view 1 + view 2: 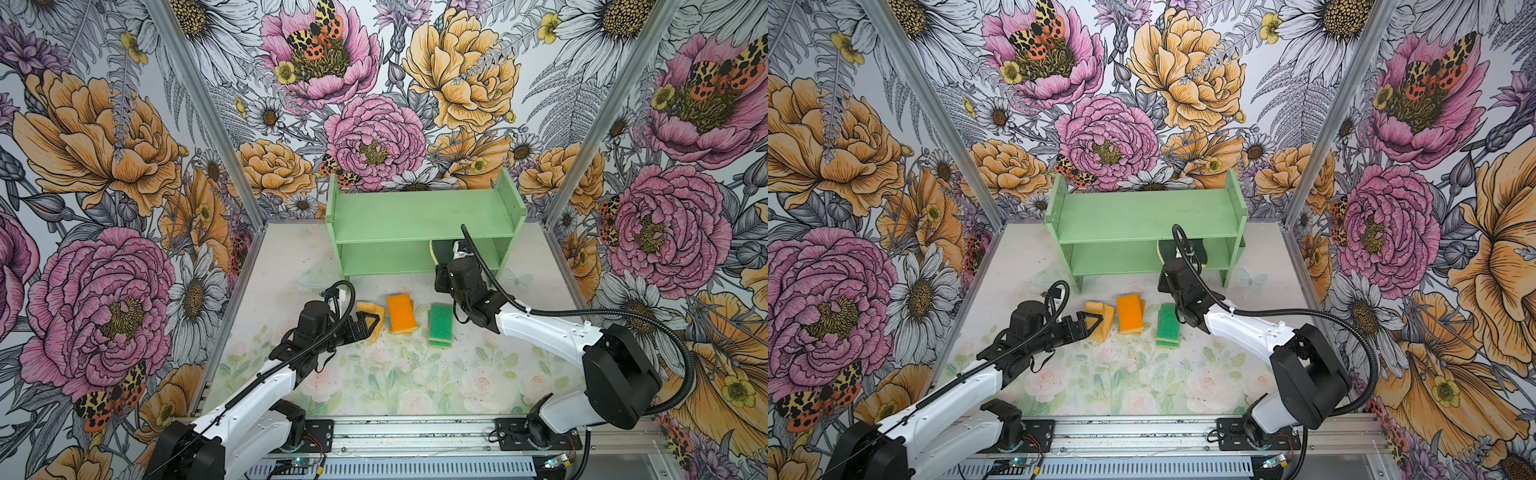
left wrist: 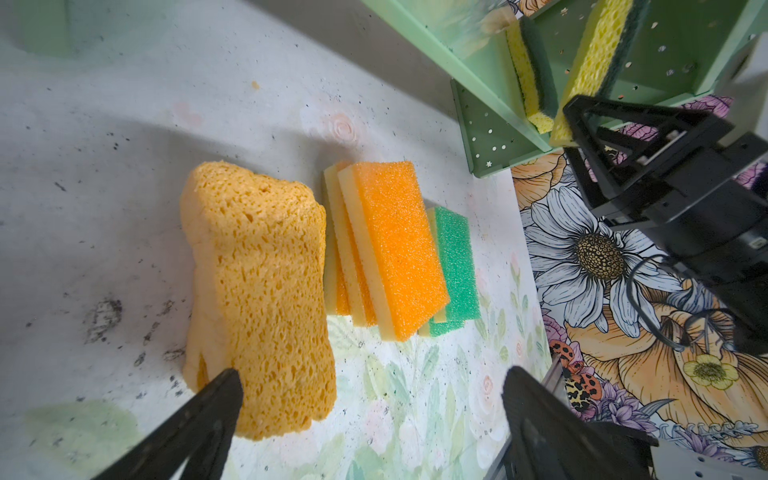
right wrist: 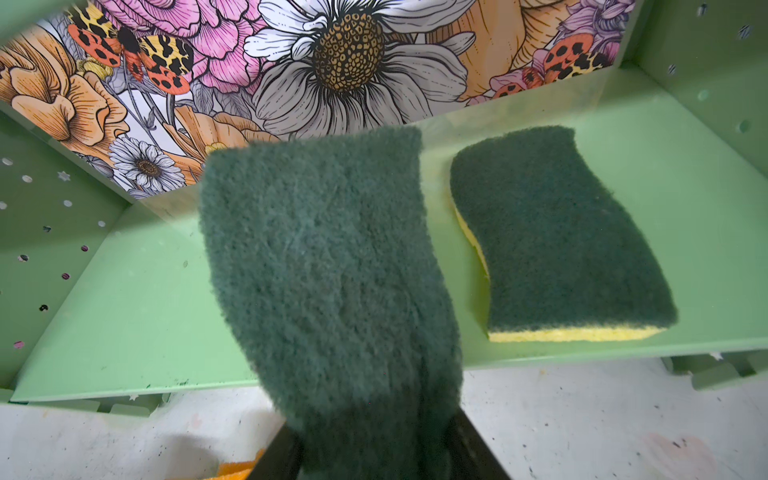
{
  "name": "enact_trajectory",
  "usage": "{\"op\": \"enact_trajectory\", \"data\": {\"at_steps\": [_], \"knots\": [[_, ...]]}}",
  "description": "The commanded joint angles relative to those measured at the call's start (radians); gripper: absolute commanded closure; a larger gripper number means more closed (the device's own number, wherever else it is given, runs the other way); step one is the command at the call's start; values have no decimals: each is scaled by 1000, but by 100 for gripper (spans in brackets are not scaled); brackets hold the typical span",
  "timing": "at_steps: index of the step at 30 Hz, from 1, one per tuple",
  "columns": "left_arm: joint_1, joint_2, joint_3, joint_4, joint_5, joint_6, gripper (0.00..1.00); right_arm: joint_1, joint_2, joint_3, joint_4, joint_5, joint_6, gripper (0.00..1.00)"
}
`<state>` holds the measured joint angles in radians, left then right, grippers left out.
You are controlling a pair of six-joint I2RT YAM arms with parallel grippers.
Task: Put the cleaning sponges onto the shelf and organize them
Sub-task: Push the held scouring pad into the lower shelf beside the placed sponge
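1. Top views: shelf stands at the back of the table. Right arm blocks part of the lower tier; only a dark-green sponge scrap shows. Left gripper partly covers the porous yellow sponge; orange stack, green stack beside it.
2. Left wrist: you see the left gripper gaping, empty. Right gripper pinches a wavy sponge in the lower tier, second wavy sponge just beside.
3. Right wrist: wavy sponge hides the fingertips; touching the tier or not, you can't tell. Second wavy sponge lies flat.
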<state>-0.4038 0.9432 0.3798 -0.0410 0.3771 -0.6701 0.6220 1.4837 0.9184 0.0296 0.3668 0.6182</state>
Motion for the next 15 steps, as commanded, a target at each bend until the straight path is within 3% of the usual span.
{"op": "enact_trajectory", "data": {"at_steps": [1, 15], "knots": [[-4, -17, -6, 4, -17, 26, 1, -5, 12, 25, 46, 23, 18, 54], [0, -34, -12, 1, -7, 53, 1, -4, 28, -5, 117, 58, 35, 54]]}}
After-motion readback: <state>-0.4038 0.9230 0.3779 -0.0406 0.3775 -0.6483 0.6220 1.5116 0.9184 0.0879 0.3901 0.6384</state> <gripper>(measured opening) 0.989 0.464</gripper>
